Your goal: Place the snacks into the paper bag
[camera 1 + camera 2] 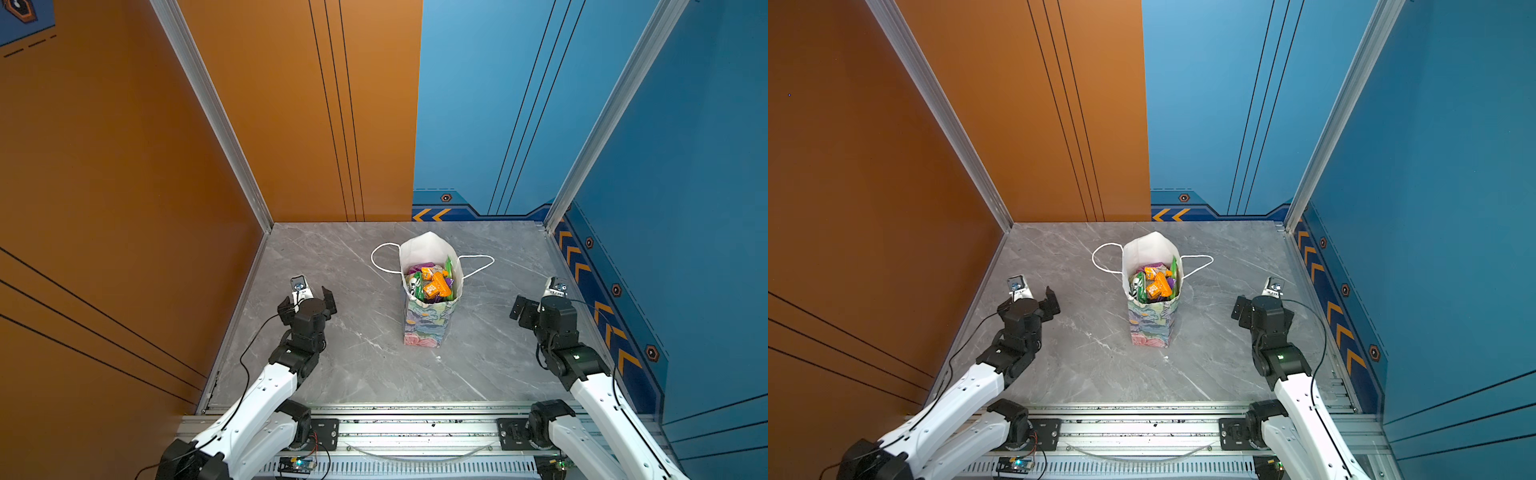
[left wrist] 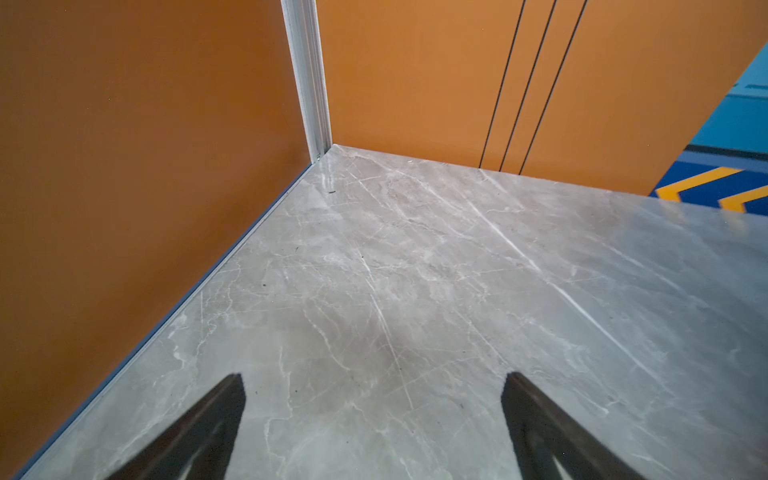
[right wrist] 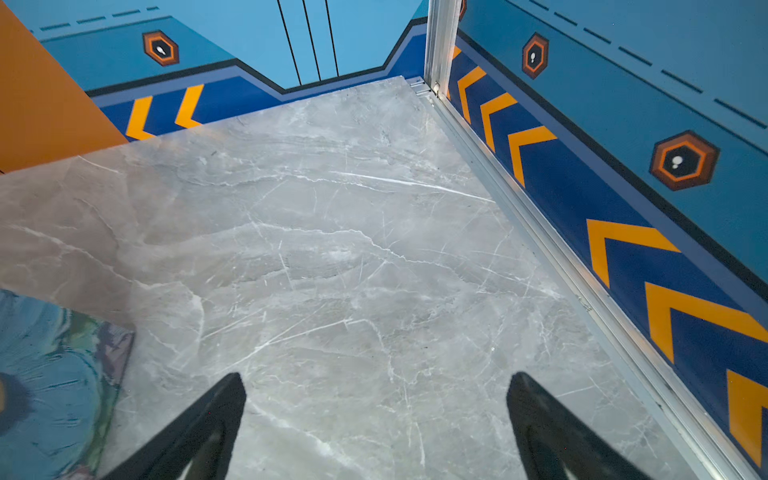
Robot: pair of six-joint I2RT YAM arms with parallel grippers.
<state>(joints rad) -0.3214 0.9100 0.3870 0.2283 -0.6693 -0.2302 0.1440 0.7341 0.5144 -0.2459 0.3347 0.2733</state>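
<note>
Seemingly finished: left hand (image 2: 375, 375) and right hand (image 3: 376, 374) gape wide and empty, well apart from the upright paper bag (image 1: 428, 320) on the desk (image 1: 357, 365), snacks (image 1: 432, 282) heaped inside. A stray sweep could snag a cord handle (image 1: 380, 257) and topple it.

Grey marble-look tabletop (image 1: 365, 374). Orange wall panels (image 1: 104, 166) at left and back-left, blue wall panels (image 1: 685, 166) at right and back-right. Yellow chevrons (image 1: 432, 215) and hexagon badges (image 1: 446, 198) run along the blue base. Aluminium corner posts (image 1: 212, 112). Slotted rail (image 1: 415, 430) at the front edge, small lit circuit board (image 1: 297, 462) below it.
</note>
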